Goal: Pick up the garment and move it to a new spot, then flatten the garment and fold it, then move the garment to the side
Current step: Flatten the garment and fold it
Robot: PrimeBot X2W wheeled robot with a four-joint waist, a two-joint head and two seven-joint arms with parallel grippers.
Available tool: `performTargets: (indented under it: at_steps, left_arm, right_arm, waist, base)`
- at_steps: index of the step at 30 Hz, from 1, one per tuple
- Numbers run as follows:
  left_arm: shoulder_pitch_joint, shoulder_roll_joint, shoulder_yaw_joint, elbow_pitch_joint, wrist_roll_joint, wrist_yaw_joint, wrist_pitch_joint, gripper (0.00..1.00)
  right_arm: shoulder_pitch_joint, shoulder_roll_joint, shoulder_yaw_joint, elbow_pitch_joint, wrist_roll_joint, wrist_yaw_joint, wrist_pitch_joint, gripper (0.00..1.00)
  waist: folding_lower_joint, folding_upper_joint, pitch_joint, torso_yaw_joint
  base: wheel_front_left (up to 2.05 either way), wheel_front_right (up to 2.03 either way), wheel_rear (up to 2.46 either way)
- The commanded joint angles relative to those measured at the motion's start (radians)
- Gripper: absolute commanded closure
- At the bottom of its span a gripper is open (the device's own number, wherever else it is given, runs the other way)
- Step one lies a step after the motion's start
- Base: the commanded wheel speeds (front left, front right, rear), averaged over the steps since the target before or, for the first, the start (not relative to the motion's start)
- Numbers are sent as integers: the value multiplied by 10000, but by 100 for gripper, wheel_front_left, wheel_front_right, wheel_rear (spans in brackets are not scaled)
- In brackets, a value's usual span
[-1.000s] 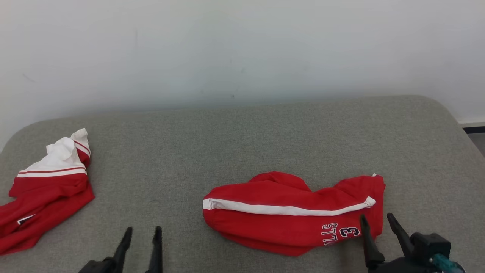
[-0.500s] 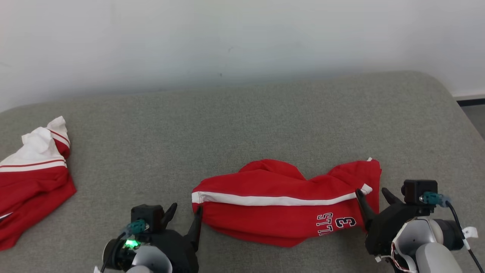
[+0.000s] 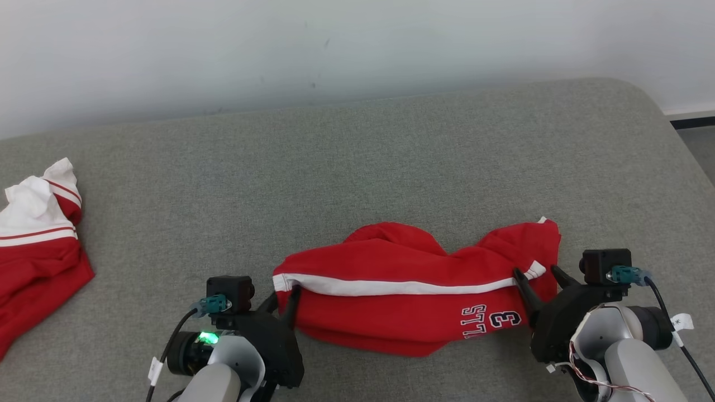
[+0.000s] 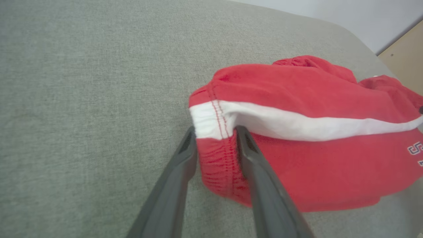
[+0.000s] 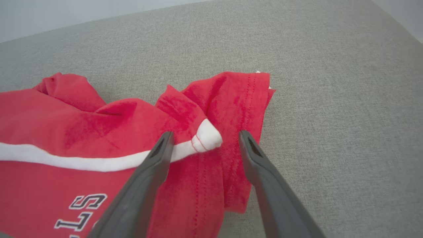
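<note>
With my left gripper (image 3: 285,295) I am straddling the nine-o'clock hem of the red shorts (image 3: 402,312), jaws parted; my right gripper (image 3: 535,271), jaws wide, is straddling their three-o'clock end.

Plain indoor room, most like a lab mock-up of a bedroom — broad grey fabric-covered pad (image 3: 391,167) with rounded corners set against a bare, scuffed white wall (image 3: 167,50) at twelve o'clock, dark skirting (image 3: 692,121) and grey floor (image 3: 705,156) at two o'clock.
</note>
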Motion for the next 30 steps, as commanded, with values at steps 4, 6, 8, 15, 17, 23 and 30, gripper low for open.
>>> performTargets:
  at_steps: [4,6,8,15,17,23,30]
  left_arm:
    - [-187,23,-176,105,-199,16,-340,100]
    - [-219,20,-273,101,-239,-18,-418,100]
    - [-261,22,-377,129,-253,-42,-470,100]
    - [-366,21,-622,294,-360,-60,-656,100]
    - [-370,20,-689,331,-395,-58,-713,100]
    - [-626,20,-602,-78,-1300,-230,-948,100]
    - [-2068,21,-127,-772,-3511,-476,-16,100]
  right_arm:
    - [-161,-164,299,91,360,-26,-147,0]
    - [-200,-226,389,96,459,-24,-171,0]
    - [-237,-275,499,161,579,-24,-110,0]
    - [-251,-476,878,278,773,-26,-1,100]
    - [-184,-495,968,197,772,-24,-48,100]
    - [-325,-485,930,-745,1190,-24,-355,100]
    - [-1928,-167,661,-1626,2812,-24,438,100]
  waist:
    - [-2,-1,30,4]
    - [-2,-1,55,16]
    - [-2,-1,95,35]
    - [-2,-1,153,71]
    - [-2,-1,126,64]
    - [-2,-1,-40,-37]
    - [-2,-1,334,-361]
  base:
    - [0,0,0]
    - [0,0,0]
    - [0,0,0]
    - [0,0,0]
    - [0,0,0]
    - [0,0,0]
    - [0,0,0]
